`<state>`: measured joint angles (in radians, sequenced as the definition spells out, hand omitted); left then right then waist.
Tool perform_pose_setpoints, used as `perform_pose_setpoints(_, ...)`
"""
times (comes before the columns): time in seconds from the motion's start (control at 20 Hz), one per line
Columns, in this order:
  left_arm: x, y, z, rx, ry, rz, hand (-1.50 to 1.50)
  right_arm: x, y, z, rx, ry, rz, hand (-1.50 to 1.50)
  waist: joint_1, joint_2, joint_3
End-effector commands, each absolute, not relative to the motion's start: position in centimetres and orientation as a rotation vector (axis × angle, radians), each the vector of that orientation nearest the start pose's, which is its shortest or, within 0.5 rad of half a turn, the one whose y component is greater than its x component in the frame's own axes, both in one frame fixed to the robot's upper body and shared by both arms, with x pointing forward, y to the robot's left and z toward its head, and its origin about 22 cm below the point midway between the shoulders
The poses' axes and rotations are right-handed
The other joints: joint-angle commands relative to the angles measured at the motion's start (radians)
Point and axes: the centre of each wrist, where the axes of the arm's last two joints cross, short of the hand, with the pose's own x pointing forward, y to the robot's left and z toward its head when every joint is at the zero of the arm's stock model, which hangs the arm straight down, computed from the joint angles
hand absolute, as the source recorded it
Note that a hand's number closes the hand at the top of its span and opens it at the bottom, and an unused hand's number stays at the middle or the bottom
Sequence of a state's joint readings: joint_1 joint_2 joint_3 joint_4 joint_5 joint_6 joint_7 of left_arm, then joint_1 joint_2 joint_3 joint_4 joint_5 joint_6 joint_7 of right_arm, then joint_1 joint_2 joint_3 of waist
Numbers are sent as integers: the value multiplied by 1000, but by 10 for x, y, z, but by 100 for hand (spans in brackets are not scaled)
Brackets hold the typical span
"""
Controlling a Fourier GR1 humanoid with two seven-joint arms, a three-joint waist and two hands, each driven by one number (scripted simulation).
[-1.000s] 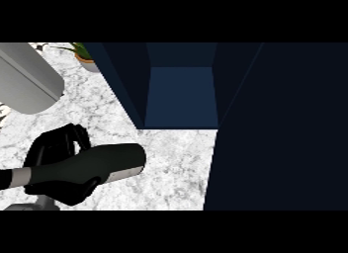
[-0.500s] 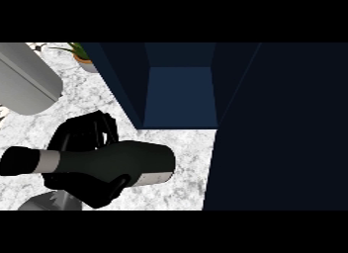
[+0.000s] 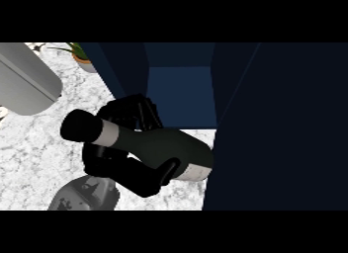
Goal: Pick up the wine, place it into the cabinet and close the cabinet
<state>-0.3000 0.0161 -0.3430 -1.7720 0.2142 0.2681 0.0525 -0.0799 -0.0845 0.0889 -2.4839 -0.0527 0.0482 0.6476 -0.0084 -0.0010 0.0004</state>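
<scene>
- Nearest, at the lower left of the frame, my grey left forearm (image 3: 82, 195) came up from the bottom edge over the marble counter (image 3: 31, 158).
- Just above it, my left hand (image 3: 122, 170) was clamped on the wine bottle (image 3: 155, 146). The thumb (image 3: 169, 170) wrapped its near side and the fingers (image 3: 137, 111) curled over its far side.
- That bottle lay on its side in my grasp at mid-frame. Its dark capped neck pointed to the upper left, and its pale base was close against the cabinet door (image 3: 286, 123).
- Beyond the bottle, the cabinet (image 3: 181, 94) stood open, showing a blue interior at upper centre. The dark door filled the right of the frame.
- Farther off, a big grey cylinder (image 3: 20, 79) sat at the upper left.
- A potted plant (image 3: 78, 52) showed at the top edge beside it.
</scene>
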Motion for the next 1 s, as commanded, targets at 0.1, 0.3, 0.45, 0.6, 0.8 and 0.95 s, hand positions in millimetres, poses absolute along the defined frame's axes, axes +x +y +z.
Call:
perform_pose_setpoints(0.1, 263, 84, 125, -351, -1922, -12, 150, 129, -221, 217, 193, -1935, 239, -150, -1, 0, 0)
perform_pose_setpoints(0.3, 288, 69, 141, -338, -1891, -19, 150, 128, -206, 205, 178, -1946, 214, -150, -4, 0, 0)
perform_pose_setpoints(0.45, 288, 64, 153, -304, -1894, 18, 150, 115, -221, 214, 170, -1927, 247, -150, -6, -1, 0)
perform_pose_setpoints(0.6, 295, 69, 137, -262, -1919, -10, 150, 128, -205, 212, 182, -1925, 235, -150, 1, 0, -1)
perform_pose_setpoints(0.8, 304, 54, 119, -217, -1935, -6, 150, 121, -214, 215, 185, -1912, 249, -150, -8, 1, 0)
perform_pose_setpoints(0.95, 313, 64, 127, -243, -1914, 14, 150, 109, -213, 225, 187, -1935, 260, -150, -6, 0, -1)
